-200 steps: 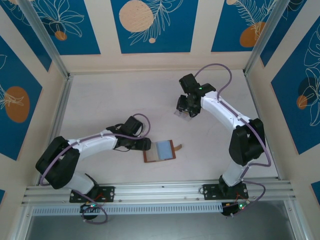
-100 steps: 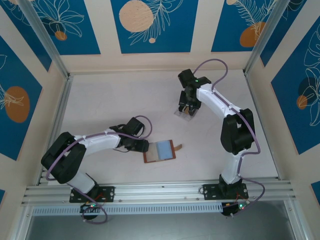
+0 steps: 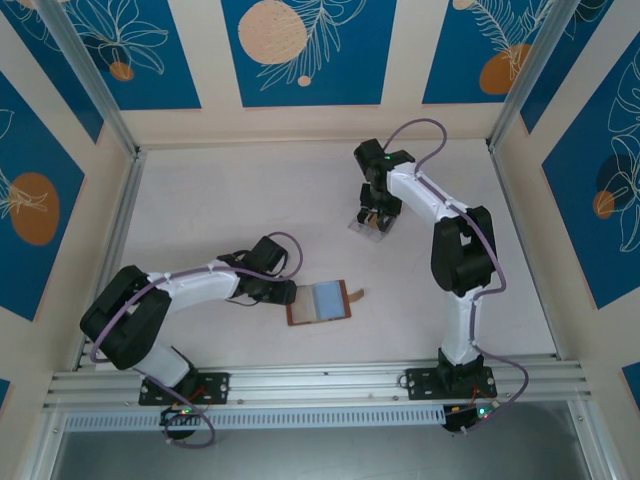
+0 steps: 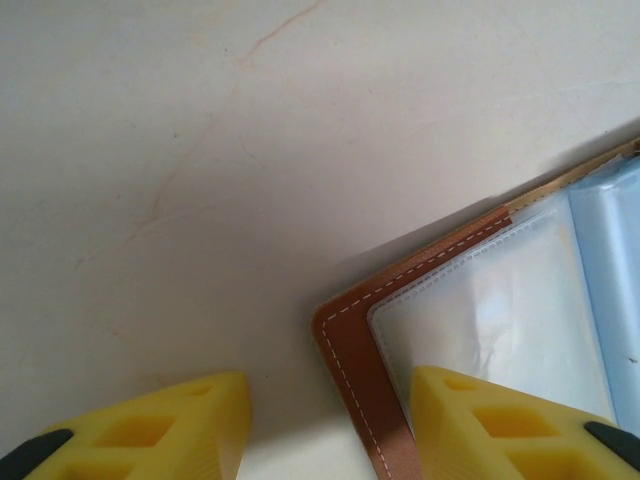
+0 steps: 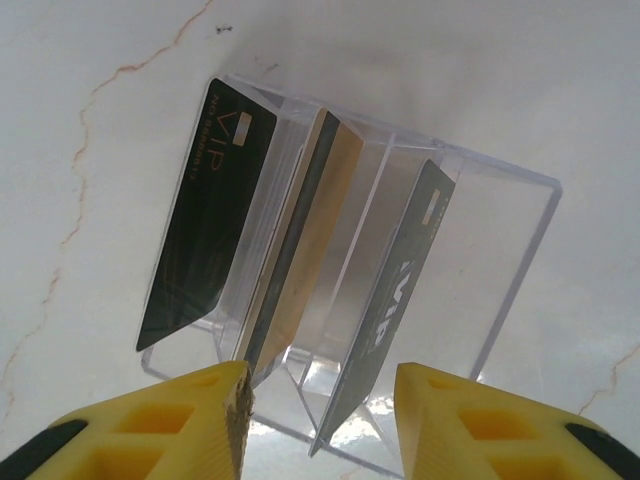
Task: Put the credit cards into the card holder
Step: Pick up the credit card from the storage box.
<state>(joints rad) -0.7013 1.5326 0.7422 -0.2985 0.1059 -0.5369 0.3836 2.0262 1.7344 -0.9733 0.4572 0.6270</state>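
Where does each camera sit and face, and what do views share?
Top external: above, behind the bases, looking down; both arms, brown leather card holder, clear plastic tray.
Left wrist: facing down; yellow left pincer astride the shared holder's corner.
Right wrist: facing down; yellow right pincer over the shared tray's upright black, gold and grey cards.

The credit cards [image 5: 205, 220] stand in a tray [image 5: 530, 240] behind the card holder [image 3: 318, 302].

The black card [image 5: 205, 215] at the left end of the clear tray [image 5: 525, 262] read "VIP" in gold, with smaller lettering beside it too fine to read. The grey card [image 5: 388, 305] toward the tray's right showed similar letters, sharply foreshortened.
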